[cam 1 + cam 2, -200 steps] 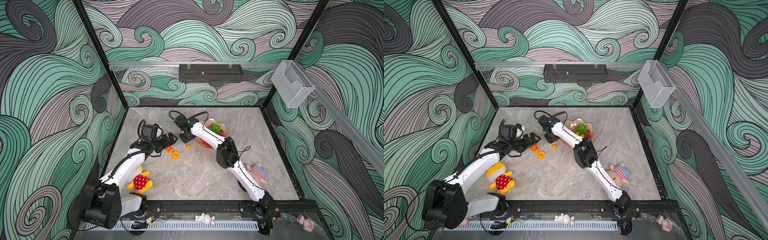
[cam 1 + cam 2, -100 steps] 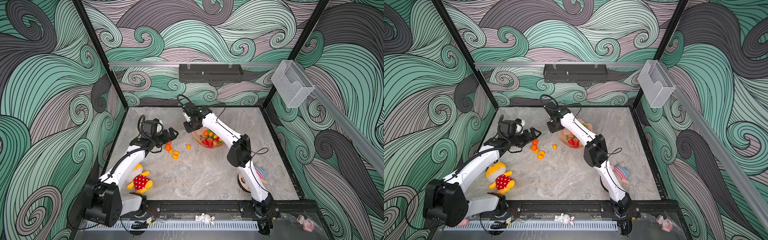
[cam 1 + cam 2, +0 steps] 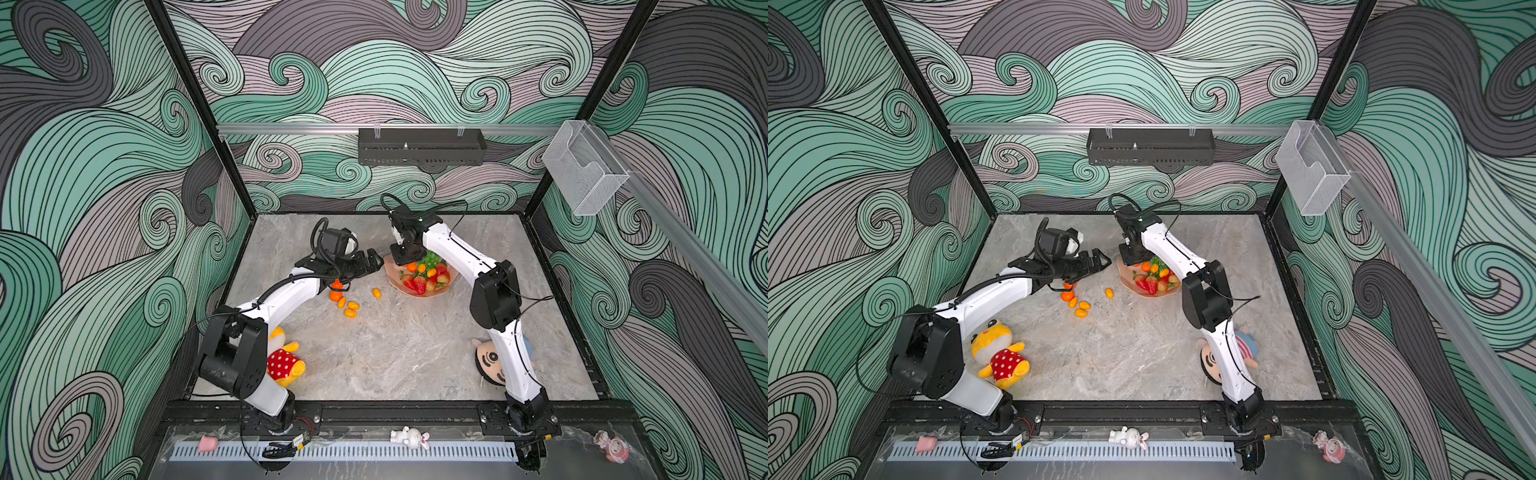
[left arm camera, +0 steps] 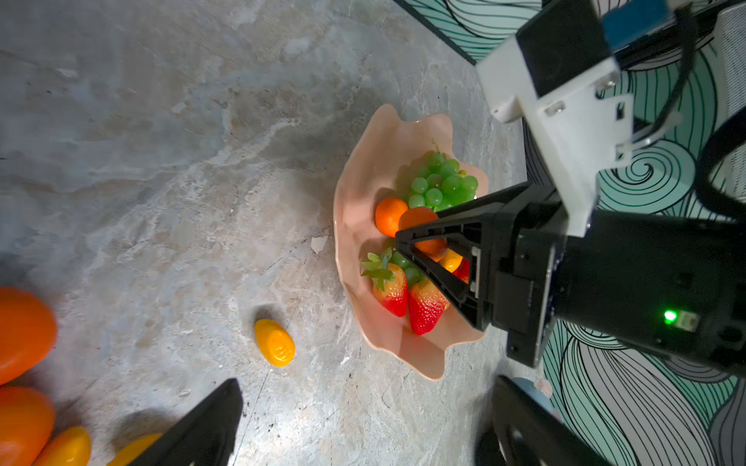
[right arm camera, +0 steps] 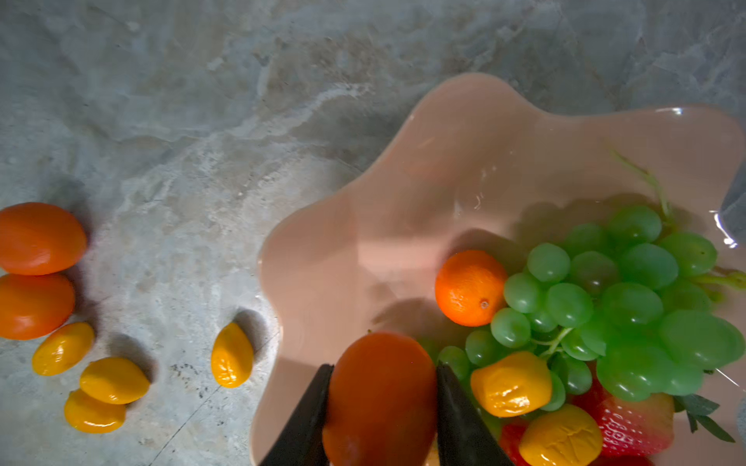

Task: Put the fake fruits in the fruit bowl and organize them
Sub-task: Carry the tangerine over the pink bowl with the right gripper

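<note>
Pinching a tangerine [image 5: 381, 403], the right gripper [image 5: 384, 366] seemingly hovers over the fruit bowl [image 5: 363, 242].

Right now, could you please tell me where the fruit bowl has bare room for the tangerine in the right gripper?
The fruit bowl is bare on the side facing the lone kumquat, between its rim and the resting tangerine. Beyond that, the grape bunch, kumquats and strawberries crowd it. The right gripper holds its tangerine there.

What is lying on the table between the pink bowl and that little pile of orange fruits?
One lone kumquat, apart from both the fruit bowl and the pile; the right wrist view shows it.
</note>
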`<state>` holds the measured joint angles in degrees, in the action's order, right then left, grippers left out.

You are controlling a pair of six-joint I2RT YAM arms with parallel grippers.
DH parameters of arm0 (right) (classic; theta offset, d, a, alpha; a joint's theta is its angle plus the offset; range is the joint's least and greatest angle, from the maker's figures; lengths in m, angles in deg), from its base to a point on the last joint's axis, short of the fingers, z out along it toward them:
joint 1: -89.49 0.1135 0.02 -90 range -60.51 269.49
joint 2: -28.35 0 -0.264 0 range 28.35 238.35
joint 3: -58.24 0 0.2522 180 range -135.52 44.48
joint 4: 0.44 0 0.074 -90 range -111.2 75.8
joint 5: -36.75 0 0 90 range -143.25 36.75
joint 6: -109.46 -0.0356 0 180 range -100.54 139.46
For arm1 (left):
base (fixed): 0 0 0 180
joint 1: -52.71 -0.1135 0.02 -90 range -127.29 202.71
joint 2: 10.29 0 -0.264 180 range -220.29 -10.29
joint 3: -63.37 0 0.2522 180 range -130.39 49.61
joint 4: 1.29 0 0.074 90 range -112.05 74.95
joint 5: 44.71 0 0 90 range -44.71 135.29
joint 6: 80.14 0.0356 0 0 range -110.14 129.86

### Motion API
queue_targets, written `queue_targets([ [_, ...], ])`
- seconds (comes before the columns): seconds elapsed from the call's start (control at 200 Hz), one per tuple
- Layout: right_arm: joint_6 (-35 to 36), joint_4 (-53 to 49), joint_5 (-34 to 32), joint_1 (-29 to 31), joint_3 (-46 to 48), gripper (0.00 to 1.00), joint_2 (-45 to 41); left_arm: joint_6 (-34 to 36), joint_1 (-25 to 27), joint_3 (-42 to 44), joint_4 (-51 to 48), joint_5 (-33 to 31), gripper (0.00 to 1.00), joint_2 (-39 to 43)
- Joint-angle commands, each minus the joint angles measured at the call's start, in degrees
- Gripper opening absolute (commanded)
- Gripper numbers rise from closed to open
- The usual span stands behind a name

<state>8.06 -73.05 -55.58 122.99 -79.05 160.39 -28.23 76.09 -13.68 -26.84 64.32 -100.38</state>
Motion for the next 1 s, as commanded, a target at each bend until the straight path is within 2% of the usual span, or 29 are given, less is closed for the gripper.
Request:
queue_targets([
  [0.0, 0.06, 0.87, -0.48, -0.14, 0.97, 0.34, -1.01, 0.47, 1.46, -3.04, 1.41, -1.42, 0.99, -1.99],
  [0.545, 0.06, 1.11, -0.83, -0.80, 2.85, 0.35, 2.05, 0.20, 3.65, -4.28, 2.04, -1.42, 0.99, -5.60],
  [0.991, -0.03, 1.14, -0.27, -0.80, 3.20, 0.41, 2.43, 1.06, 3.78, -4.26, -0.10, -2.17, 0.99, -5.55],
])
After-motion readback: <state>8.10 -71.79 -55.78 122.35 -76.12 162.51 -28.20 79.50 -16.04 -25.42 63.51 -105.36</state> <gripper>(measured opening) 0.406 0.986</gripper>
